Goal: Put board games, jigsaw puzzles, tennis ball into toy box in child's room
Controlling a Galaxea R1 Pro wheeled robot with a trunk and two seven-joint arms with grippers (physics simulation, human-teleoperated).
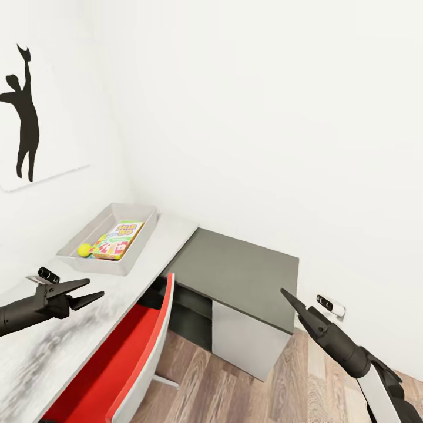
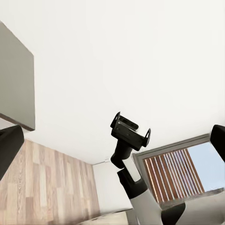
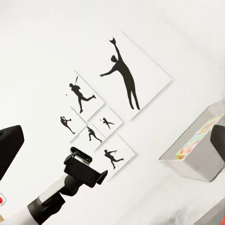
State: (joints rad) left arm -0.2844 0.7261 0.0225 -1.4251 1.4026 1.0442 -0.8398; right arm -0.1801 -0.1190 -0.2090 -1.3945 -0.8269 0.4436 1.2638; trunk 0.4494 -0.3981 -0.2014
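Overhead, tennis ball (image 1: pixel 84 249) (yellow) beside board game (image 1: pixel 117 239) in toy box (image 1: pixel 133 212).

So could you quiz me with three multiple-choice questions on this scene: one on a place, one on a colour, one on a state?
1. Where is the tennis ball?
A. in the toy box
B. on the floor
C. on the dark unit

2. What colour is the chair?
A. blue
B. red
C. green

3. How is the left gripper?
A. shut on a board game
B. open and empty
C. holding the ball

Answers: 1 A, the ball lies inside beside a board game. 2 B, its seat is red. 3 B, its fingers are parted with nothing between.
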